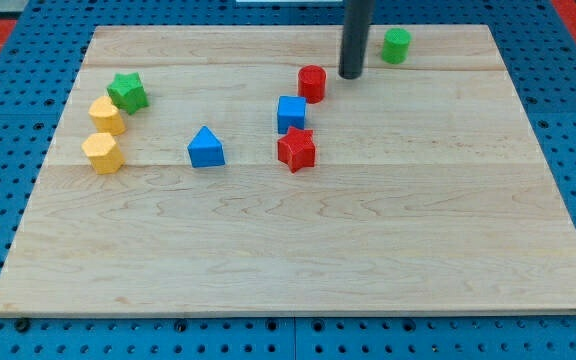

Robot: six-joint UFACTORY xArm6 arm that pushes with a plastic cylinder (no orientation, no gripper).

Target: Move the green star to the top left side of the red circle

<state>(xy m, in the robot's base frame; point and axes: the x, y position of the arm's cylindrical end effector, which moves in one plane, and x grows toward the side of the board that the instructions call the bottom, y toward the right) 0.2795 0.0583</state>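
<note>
The arm carries no jaws, only a straight dark rod, so there is nothing to open, close or hold. The rod's lower end, my tip [352,74], rests on the wooden board [298,260] at the far side, a little right of centre. It holds nothing and touches no block.

Just to the tip's left, close but apart, stands the red circle [312,83], a short round block. To the tip's right and slightly farther away sits a green round block [396,45], near the board's far edge.

Nearer than the red circle lies a blue cube [291,113], and just beside it on the near side a red star [296,149]; the two look almost touching. Left of those, apart, is a blue triangle [206,147].

The green star [127,92] lies well apart from the tip, far off at the board's left side. It sits against a yellow block [107,115] on its near-left side, and a second yellow block [102,153] lies just nearer than that one.
</note>
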